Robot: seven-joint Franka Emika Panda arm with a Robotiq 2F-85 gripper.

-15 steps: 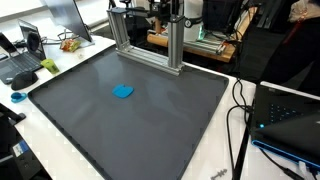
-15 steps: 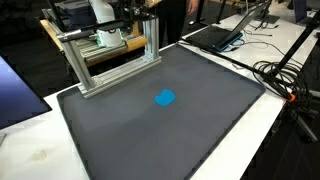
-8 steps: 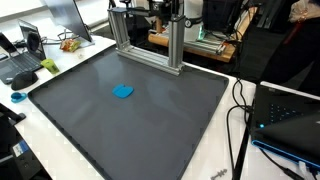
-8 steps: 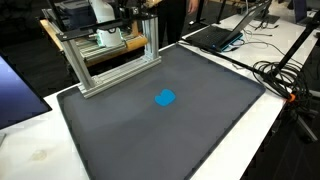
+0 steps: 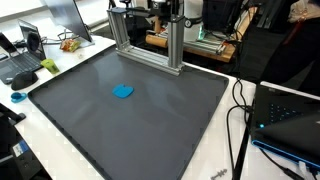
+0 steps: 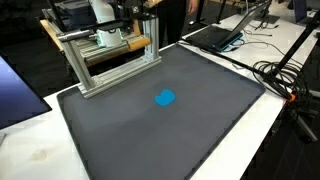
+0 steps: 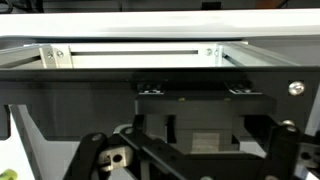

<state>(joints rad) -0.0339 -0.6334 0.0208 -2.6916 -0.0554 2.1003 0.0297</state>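
Observation:
A small flat blue object (image 5: pixel 123 91) (image 6: pixel 165 98) lies alone near the middle of a dark grey mat (image 5: pixel 150 125) (image 6: pixel 170 135). An aluminium frame (image 5: pixel 150 45) (image 6: pixel 110 62) stands at the mat's far edge. My arm is behind that frame, far from the blue object, and shows only as white and dark parts in both exterior views. In the wrist view the frame's rail (image 7: pixel 130 55) fills the top. My gripper (image 7: pixel 188 152) sits low in that view, its fingers (image 7: pixel 95 152) spread wide with nothing between them.
A laptop (image 5: pixel 20 55) and a green item (image 5: pixel 25 78) sit off one side of the mat. Another laptop (image 6: pixel 215 35) and black cables (image 6: pixel 280 75) (image 5: pixel 240 110) lie off the opposite side. A cluttered bench stands behind the frame.

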